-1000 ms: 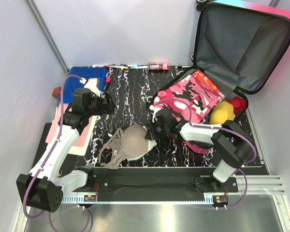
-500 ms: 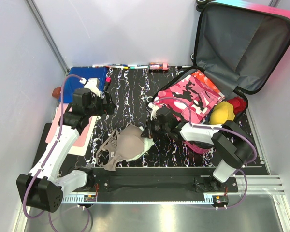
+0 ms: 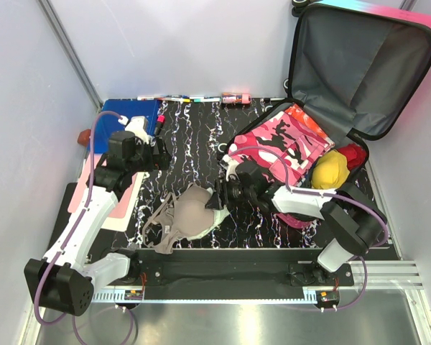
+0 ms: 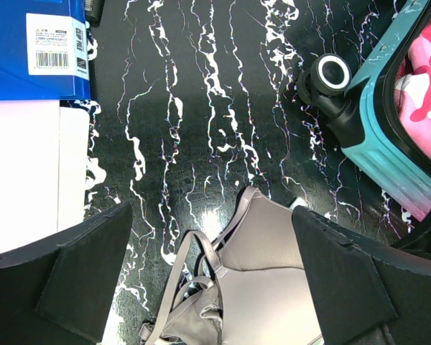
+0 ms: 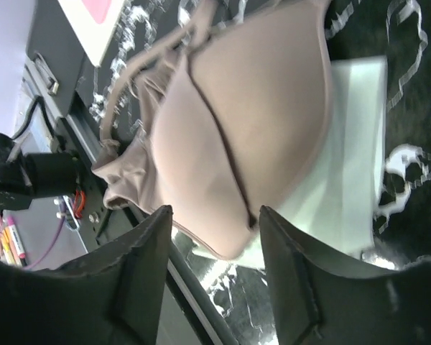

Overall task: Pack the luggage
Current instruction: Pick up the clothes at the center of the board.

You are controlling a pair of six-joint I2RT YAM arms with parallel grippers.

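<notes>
Black-fingered, my left gripper [image 4: 212,251] hangs wide open at nine o'clock. The beige bra [image 3: 190,215] lies at six; my right gripper [image 5: 215,215] straddles its cup, jaws parted. Closing there, I might pinch the white sheet [image 5: 352,144] beneath too. The luggage [image 3: 359,72] lies open at two o'clock.

Both arms have white link shells and black round joint housings. A lilac cable [image 3: 92,162] runs along the left arm [image 3: 77,231] and the right arm [image 3: 302,201] (same colour). The gripper fingers [image 4: 79,280] are matte black wedges.
</notes>
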